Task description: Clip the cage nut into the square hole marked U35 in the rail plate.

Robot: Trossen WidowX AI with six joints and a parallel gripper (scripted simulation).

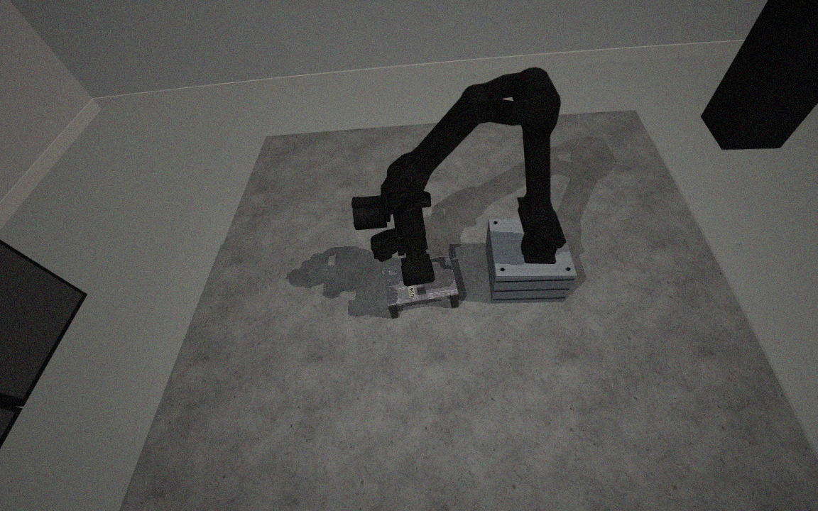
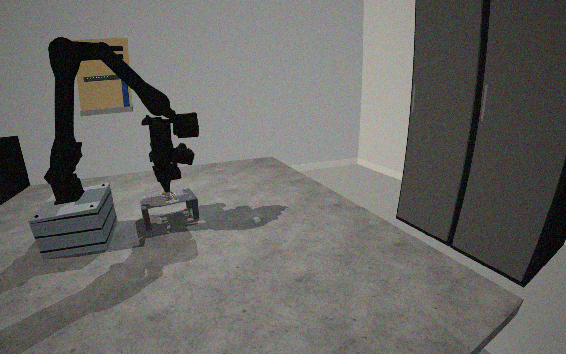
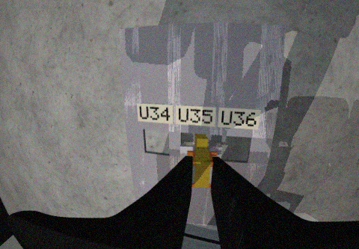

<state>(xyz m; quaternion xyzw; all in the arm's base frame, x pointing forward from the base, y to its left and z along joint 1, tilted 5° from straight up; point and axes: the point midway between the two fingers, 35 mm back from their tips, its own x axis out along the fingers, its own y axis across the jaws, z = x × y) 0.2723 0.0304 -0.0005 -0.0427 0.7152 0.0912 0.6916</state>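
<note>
Two spring wings to pinch squarely, probably light, stiff and slippery. With gripper [image 1: 419, 278] [image 2: 167, 191] [image 3: 202, 164] clenched on nut [image 2: 170, 191] [image 3: 202, 176], at U35 hole [image 3: 186, 139] in plate [image 1: 442, 292] [image 2: 186, 193] [image 3: 157, 82], toward counter's [image 1: 463, 394] [image 2: 320, 246] [image 3: 56, 92] far edge in top view.

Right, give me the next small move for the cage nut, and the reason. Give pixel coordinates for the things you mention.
Probably ease the nut [image 2: 170, 191] [image 3: 202, 155] straight down a touch, keeping the gripper [image 2: 167, 191] [image 3: 202, 164] shut on it. In the wrist view it lines up with the hole below the U35 label [image 3: 195, 116], between the U34 and U36 holes; whether its wings have hooked under the rail plate [image 2: 153, 201] [image 3: 153, 81] I cannot tell.
</note>
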